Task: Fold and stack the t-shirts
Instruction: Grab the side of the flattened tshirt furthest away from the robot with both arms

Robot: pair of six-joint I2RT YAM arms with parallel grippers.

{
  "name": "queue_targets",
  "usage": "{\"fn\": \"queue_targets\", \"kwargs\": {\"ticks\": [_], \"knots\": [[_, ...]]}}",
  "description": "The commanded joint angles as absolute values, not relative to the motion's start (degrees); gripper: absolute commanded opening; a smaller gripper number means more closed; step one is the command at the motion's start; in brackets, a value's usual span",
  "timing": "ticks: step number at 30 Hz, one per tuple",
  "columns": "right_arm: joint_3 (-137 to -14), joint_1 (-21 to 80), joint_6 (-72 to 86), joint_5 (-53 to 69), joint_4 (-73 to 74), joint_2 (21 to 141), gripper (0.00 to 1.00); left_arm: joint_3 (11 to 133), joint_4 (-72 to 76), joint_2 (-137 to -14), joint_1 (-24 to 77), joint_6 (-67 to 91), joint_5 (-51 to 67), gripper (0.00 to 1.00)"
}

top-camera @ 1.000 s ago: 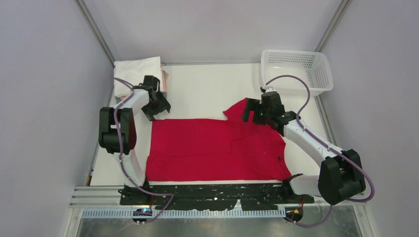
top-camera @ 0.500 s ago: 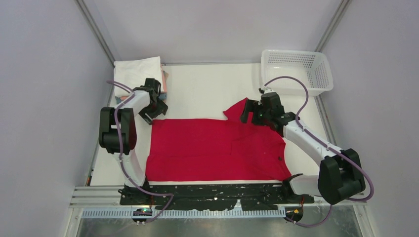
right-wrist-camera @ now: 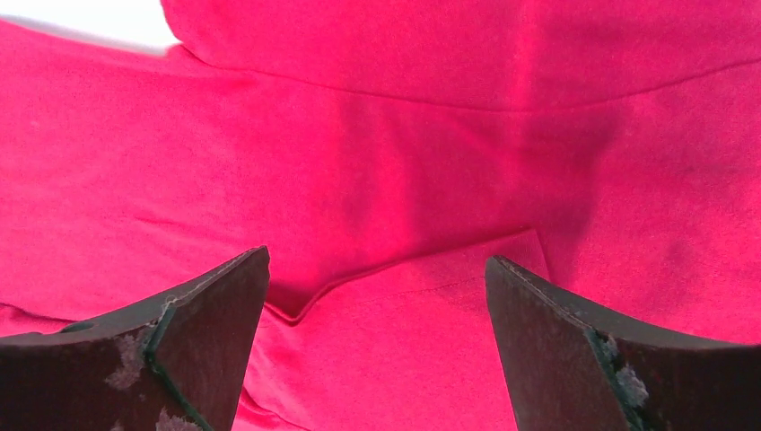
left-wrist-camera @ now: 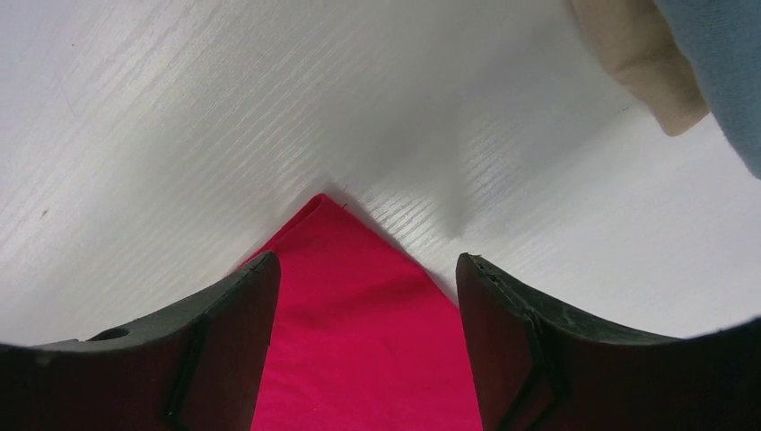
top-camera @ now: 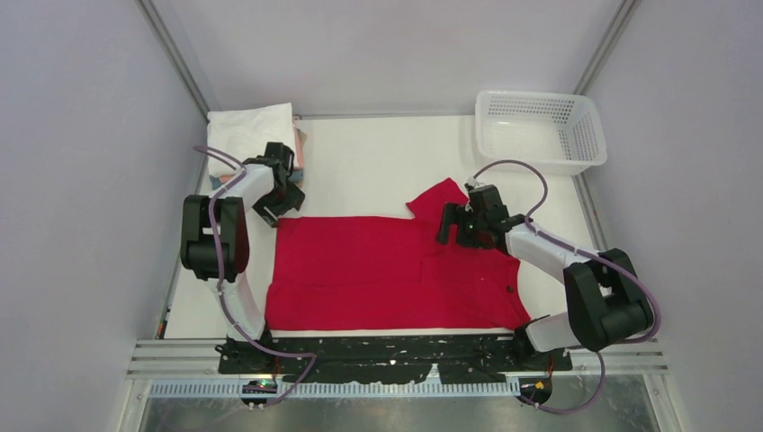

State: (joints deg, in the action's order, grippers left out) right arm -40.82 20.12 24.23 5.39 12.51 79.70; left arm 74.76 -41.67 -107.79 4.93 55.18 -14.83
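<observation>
Hovering at the far-left corner of the red t-shirt [top-camera: 387, 274], your left tool [left-wrist-camera: 368, 269] is standing partly open, the corner's tip lying between its jaws and pointing away from the wrist. The shirt is lying flat mid-way across the desk [top-camera: 378, 162], long axis running left to right. Your right tool [right-wrist-camera: 377, 269] is gaping wide, hanging low over the cloth beside the far sleeve, arm reaching in from the right. The folded stack [top-camera: 247, 130] is sitting just behind the left tool.
</observation>
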Motion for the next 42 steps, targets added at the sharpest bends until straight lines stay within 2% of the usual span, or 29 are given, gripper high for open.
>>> {"fn": "queue_targets", "kwargs": {"ticks": [1, 14, 18, 23, 33, 40, 42], "knots": [[-38.9, 19.7, 25.9, 5.8, 9.1, 82.2, 0.95, 76.8, -42.7, -106.3, 5.2, 56.0, -16.7, 0.73], [-38.2, 11.5, 31.0, 9.9, 9.8, 86.2, 0.95, 78.6, -43.1, -107.2, 6.0, 56.3, -14.8, 0.74], [-39.6, 10.0, 29.5, 6.4, 13.2, 85.7, 0.95, 79.4, -43.3, -107.9, 6.3, 56.6, -14.0, 0.74], [-39.7, 9.3, 29.7, 9.1, 13.1, 85.8, 0.95, 81.2, -45.6, -109.0, 7.4, 57.6, -14.9, 0.74], [-39.0, 5.8, 27.5, 5.5, 15.9, 82.9, 0.95, 88.1, -50.0, -113.0, 9.7, 58.9, -16.7, 0.74], [-39.1, 5.6, 26.6, 8.4, 13.7, 81.7, 0.95, 90.0, -46.3, -113.8, 9.0, 41.5, -12.1, 0.74], [-38.6, 5.6, 26.3, 8.7, 13.1, 80.4, 0.95, 89.7, -46.3, -114.0, 8.1, 36.8, -6.9, 0.73]]}}
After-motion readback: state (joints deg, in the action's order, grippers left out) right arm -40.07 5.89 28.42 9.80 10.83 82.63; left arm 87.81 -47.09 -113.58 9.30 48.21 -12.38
